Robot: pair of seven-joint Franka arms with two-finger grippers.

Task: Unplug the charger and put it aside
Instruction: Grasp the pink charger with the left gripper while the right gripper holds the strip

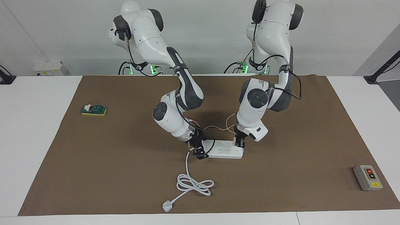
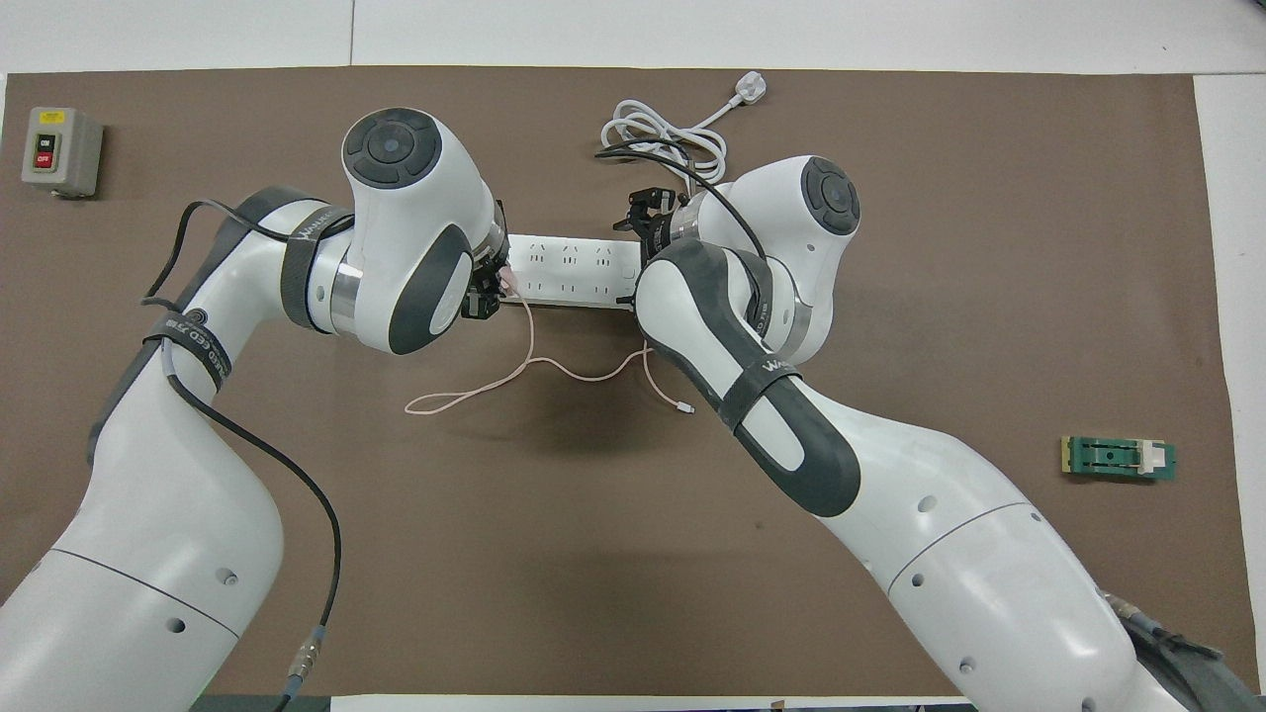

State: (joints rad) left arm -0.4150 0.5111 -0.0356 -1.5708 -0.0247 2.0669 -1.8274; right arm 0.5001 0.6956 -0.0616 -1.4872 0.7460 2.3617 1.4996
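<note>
The pale pink charger sits plugged into the long white power strip, at the strip's end toward the left arm. My left gripper points down there and is shut on the charger, which shows only as a pink sliver beside the fingers. The charger's thin pink cable trails over the mat toward the robots and ends in a small white connector. At the strip's other end, my right gripper is low against the strip.
The strip's thick white cord coils on the mat and ends in a white three-pin plug. A grey switch box lies toward the left arm's end. A green block lies toward the right arm's end.
</note>
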